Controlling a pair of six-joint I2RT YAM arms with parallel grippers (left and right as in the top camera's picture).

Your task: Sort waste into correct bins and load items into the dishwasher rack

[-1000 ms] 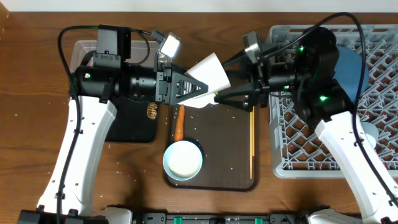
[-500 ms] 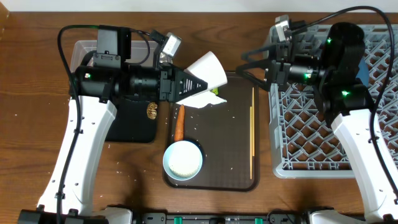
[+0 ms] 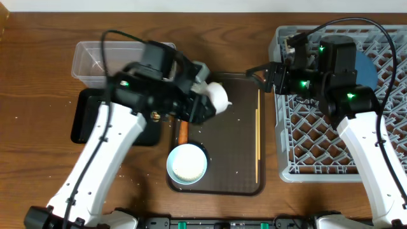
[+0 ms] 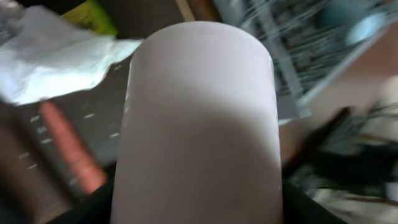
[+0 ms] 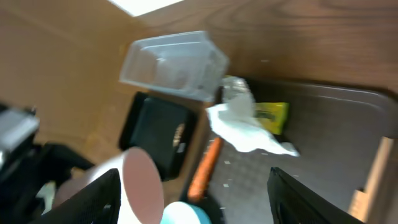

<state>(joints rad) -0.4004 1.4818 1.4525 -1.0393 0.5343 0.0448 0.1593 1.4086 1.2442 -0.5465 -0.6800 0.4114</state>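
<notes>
My left gripper (image 3: 205,105) is shut on a pink cup (image 3: 217,95), held over the brown serving tray's (image 3: 232,178) far left part; the cup fills the left wrist view (image 4: 199,124). My right gripper (image 3: 262,72) is open and empty between that tray and the grey rack (image 3: 331,133). Through its jaws (image 5: 194,182) I see the napkin (image 5: 245,127), yellow-green wrapper (image 5: 270,115), foil ball (image 5: 235,87), carrot (image 5: 205,168) and pink cup (image 5: 134,183). A light blue cup of rice (image 3: 187,164), the carrot (image 3: 183,131) and chopsticks (image 3: 257,137) lie on the tray.
The clear tub (image 3: 102,57) stands at the far left with the black tray (image 3: 79,117) in front of it. A brown food lump (image 3: 154,116) lies on the black tray's right side. A dark blue dish (image 3: 365,63) sits in the rack's far part.
My left arm has turned and swung down toward the tray with the pink cup. My right gripper has drawn back from the cup to the rack's left edge.
</notes>
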